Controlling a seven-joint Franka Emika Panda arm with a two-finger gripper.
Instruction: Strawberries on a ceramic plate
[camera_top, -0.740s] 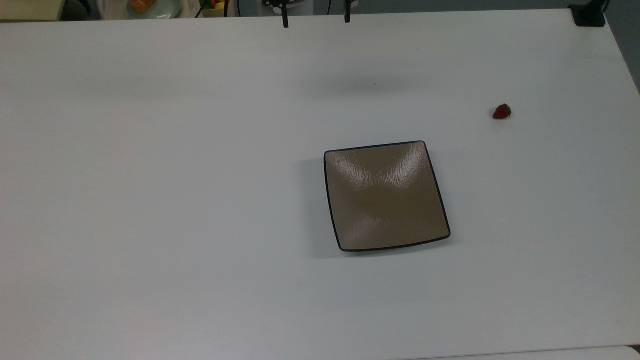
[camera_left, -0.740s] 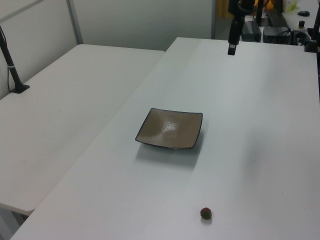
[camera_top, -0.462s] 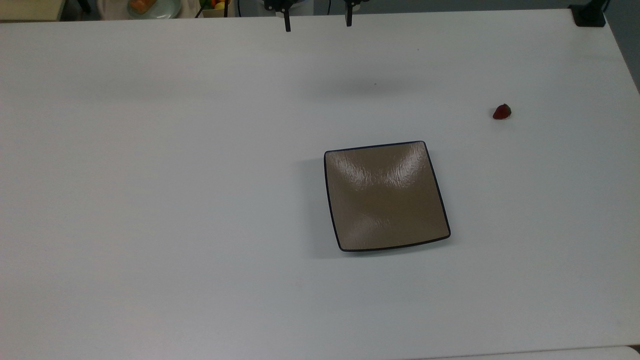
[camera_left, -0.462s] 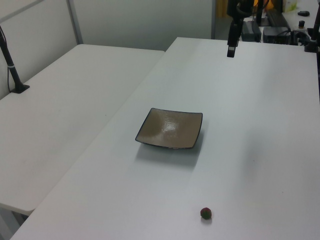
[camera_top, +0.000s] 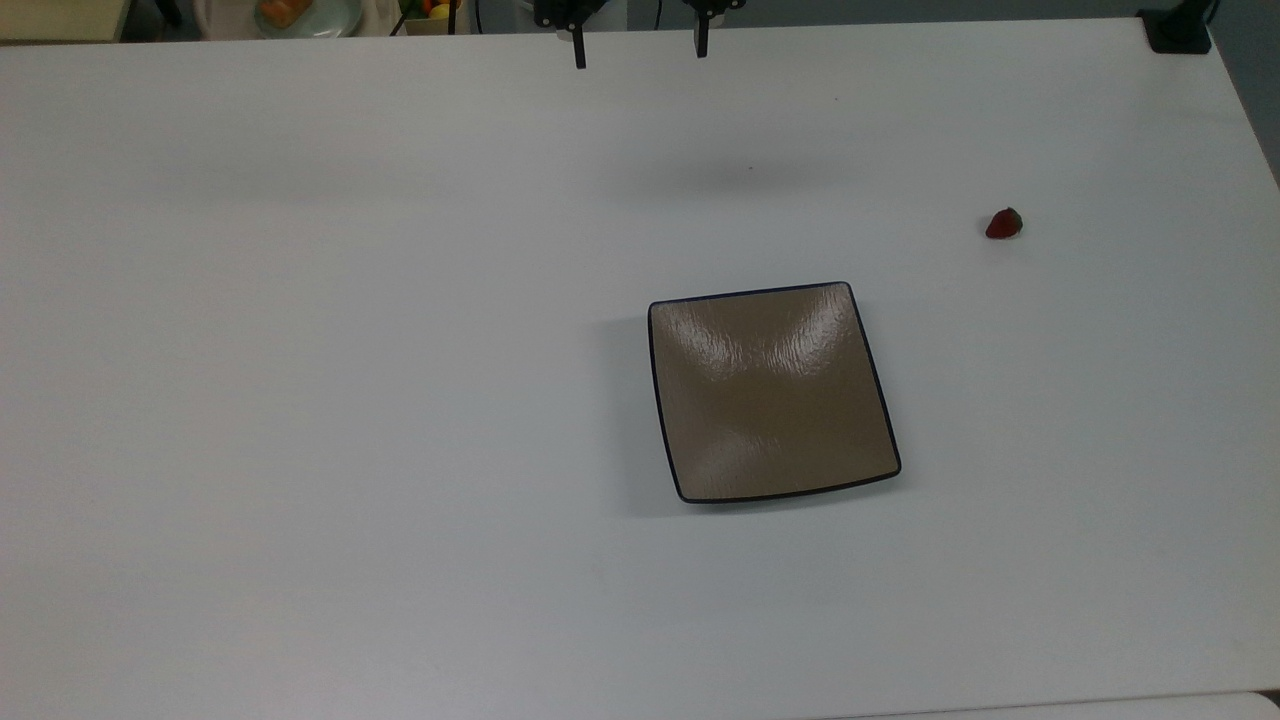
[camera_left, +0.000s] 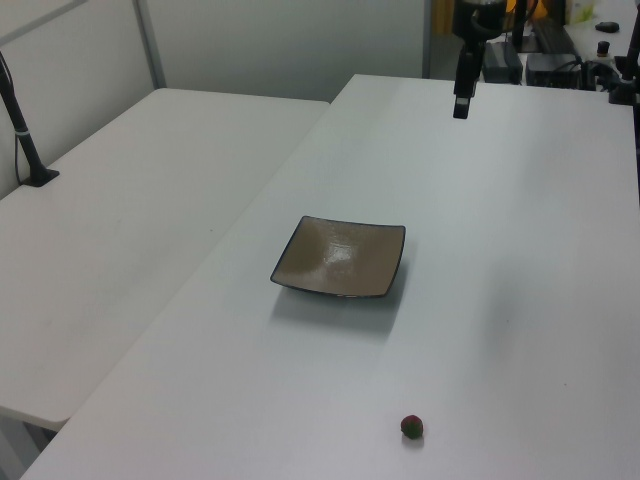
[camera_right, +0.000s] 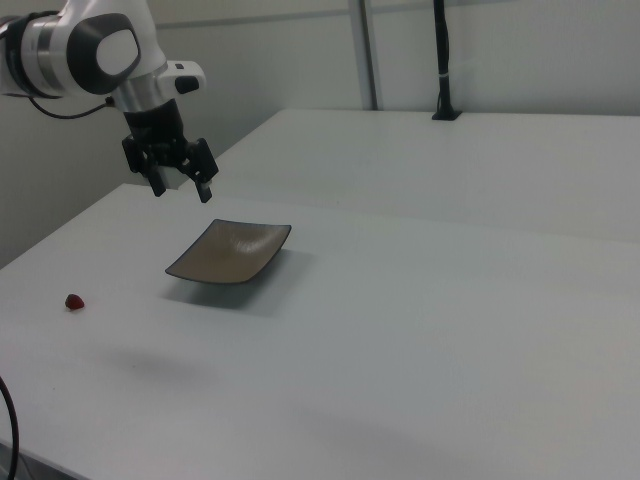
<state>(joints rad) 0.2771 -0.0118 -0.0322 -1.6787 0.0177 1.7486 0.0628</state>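
Strawberry (camera_top: 1004, 224) near table (camera_top: 300, 400) edge, plate (camera_top: 772, 392) apart

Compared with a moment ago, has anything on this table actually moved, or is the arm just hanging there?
Only the arm moved. Its gripper, fingers open and holding nothing, has crept slightly down in the top view, coming in over the far edge of the white table. It took hold of nothing. The strawberry lies where it was, off the ceramic plate, which also stayed put.
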